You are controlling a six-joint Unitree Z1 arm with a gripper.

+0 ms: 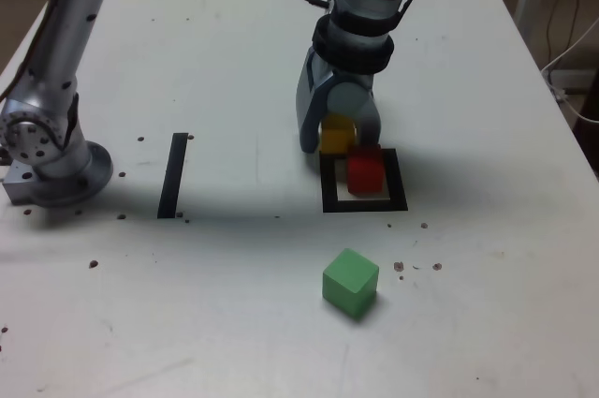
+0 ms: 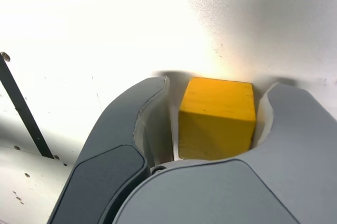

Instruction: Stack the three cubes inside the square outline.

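The yellow cube [image 1: 335, 134] rests on the table just behind the square outline [image 1: 365, 203], touching its far edge. My gripper [image 1: 339, 140] has come down over it, one finger on each side. In the wrist view the yellow cube [image 2: 217, 118] sits between the jaws of the gripper [image 2: 218, 84]. One finger [image 2: 295, 129] touches it, and a thin dark gap shows at the other finger [image 2: 131, 124]. The red cube [image 1: 365, 171] stands inside the outline, right in front of the yellow one. The green cube [image 1: 350, 282] lies alone nearer the front of the table.
A thin black strip [image 1: 173, 176] lies on the table at the exterior view's left and also shows in the wrist view [image 2: 21, 108]. The arm's base [image 1: 47, 154] stands at the far left. Cables hang past the table's right edge [image 1: 571, 61].
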